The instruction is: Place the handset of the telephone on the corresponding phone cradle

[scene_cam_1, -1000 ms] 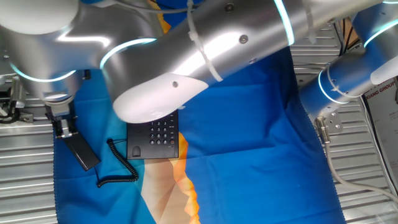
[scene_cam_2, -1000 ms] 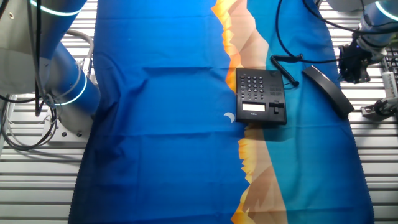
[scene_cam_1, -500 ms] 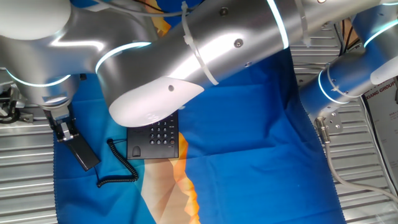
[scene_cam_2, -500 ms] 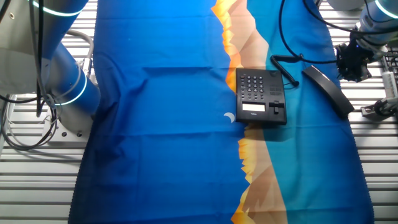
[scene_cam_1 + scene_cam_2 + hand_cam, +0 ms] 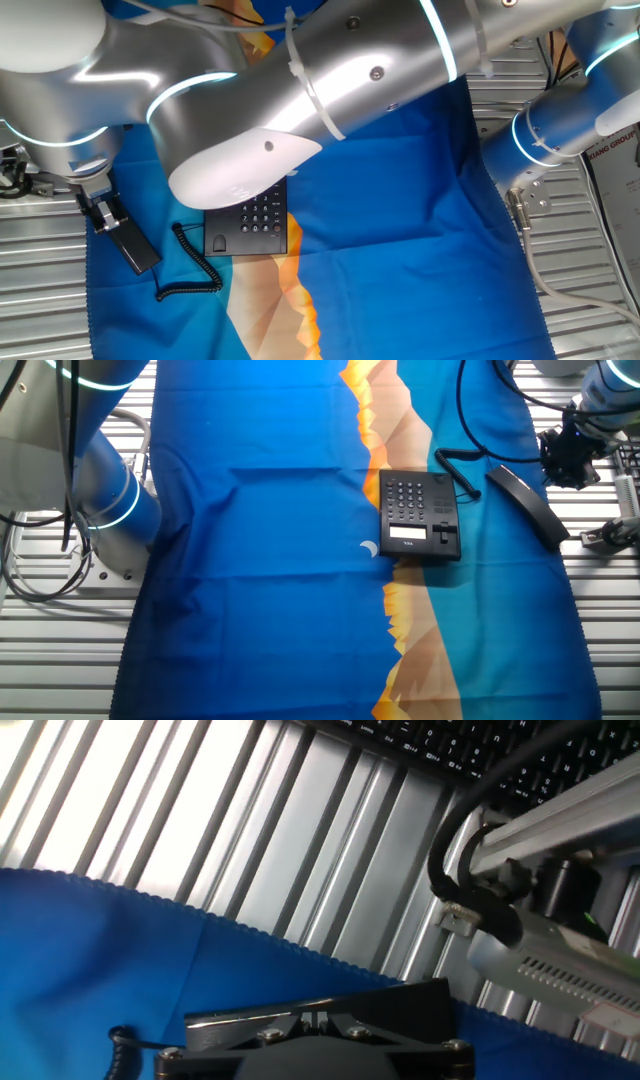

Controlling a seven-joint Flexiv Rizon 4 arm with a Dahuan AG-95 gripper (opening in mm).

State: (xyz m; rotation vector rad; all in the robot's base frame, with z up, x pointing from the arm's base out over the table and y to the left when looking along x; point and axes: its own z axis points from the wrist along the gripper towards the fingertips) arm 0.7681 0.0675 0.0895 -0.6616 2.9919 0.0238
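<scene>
The black handset (image 5: 131, 244) lies flat on the blue cloth, left of the telephone (image 5: 248, 226). Its coiled cord (image 5: 190, 266) runs between them. The other fixed view shows the handset (image 5: 526, 506) right of the telephone (image 5: 418, 516), off the phone cradle (image 5: 444, 510). My gripper (image 5: 101, 211) hovers at the handset's far end, just above it, and also shows in the other fixed view (image 5: 567, 456). In the hand view the fingertips (image 5: 312, 1016) stand together with nothing between them. The handset shows there, right behind the fingertips, and only a bit of cord (image 5: 118, 1046) shows.
The blue cloth (image 5: 260, 560) covers a slatted metal table (image 5: 40, 290), and the handset lies near the cloth's edge. A keyboard (image 5: 470, 750) and metal fixtures (image 5: 540, 910) sit beyond that edge. My large silver arm (image 5: 330, 80) spans above the phone.
My arm has shifted slightly to the left and the gripper has edged a little lower by the handset's end. The handset, cord and telephone have not moved.
</scene>
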